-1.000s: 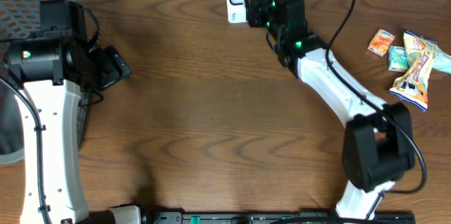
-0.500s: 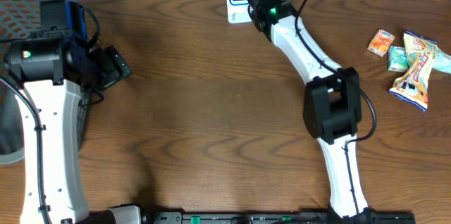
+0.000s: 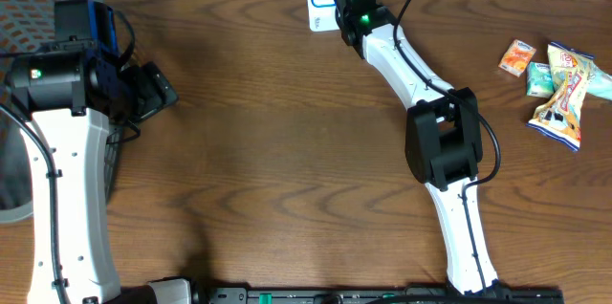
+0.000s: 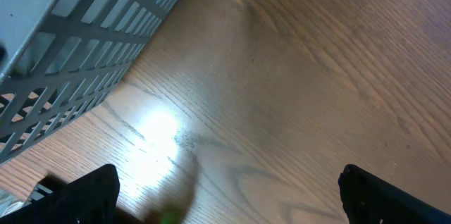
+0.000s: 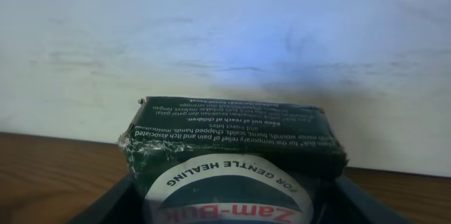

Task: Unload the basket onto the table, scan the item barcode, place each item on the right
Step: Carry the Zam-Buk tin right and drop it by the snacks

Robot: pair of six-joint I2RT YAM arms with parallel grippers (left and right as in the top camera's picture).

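Dark green cardboard box point(image 5: 232, 150), rectangular, corners scuffed, white print, sitting clamped between the half-spread fingers of the right gripper point(image 5: 231, 206), at the white scanner point(image 3: 316, 17) on the far edge of the wooden table point(image 3: 287, 151). Right arm point(image 3: 421, 75) stretching long across it; left gripper point(image 4: 236, 192) hanging wide open, holding nothing, beside the grey slotted basket point(image 4: 70, 62).

soft even light, glare patch on table point(image 4: 161, 127).

Dark brown wood-grain table point(image 3: 287, 151), plain white wall point(image 5: 225, 27) behind, bright glare patch point(image 4: 161, 127) on wood
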